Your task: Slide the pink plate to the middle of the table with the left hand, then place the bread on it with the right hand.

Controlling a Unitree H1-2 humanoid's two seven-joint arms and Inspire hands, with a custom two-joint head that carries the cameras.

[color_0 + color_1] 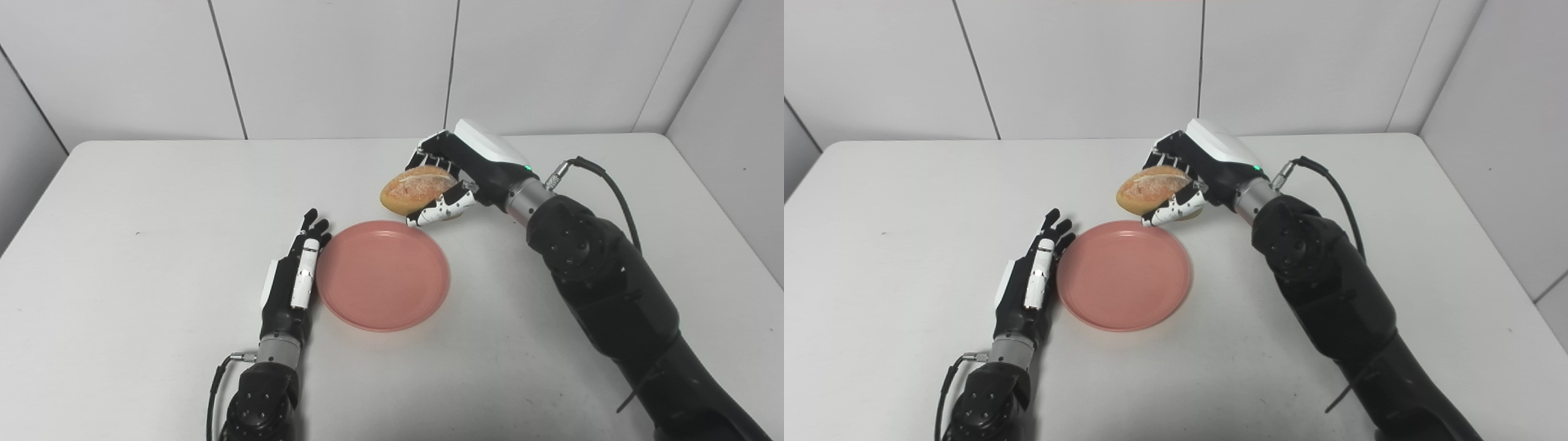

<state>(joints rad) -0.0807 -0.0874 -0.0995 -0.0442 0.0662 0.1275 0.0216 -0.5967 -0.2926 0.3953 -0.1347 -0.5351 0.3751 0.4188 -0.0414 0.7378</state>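
Note:
The pink plate (383,275) lies flat near the middle of the white table (153,202), with nothing on it. My left hand (297,272) rests open along the plate's left rim, fingers straight and pointing away from me, edge against the rim. The bread (416,187), a golden crusty roll, is held in the air just beyond the plate's far right rim. My right hand (456,174) is shut on the bread, with fingers over its top and thumb along its near side.
The right forearm (606,288) stretches from the bottom right corner over the table's right half. White wall panels (343,61) stand behind the far table edge, and a side wall lies to the right.

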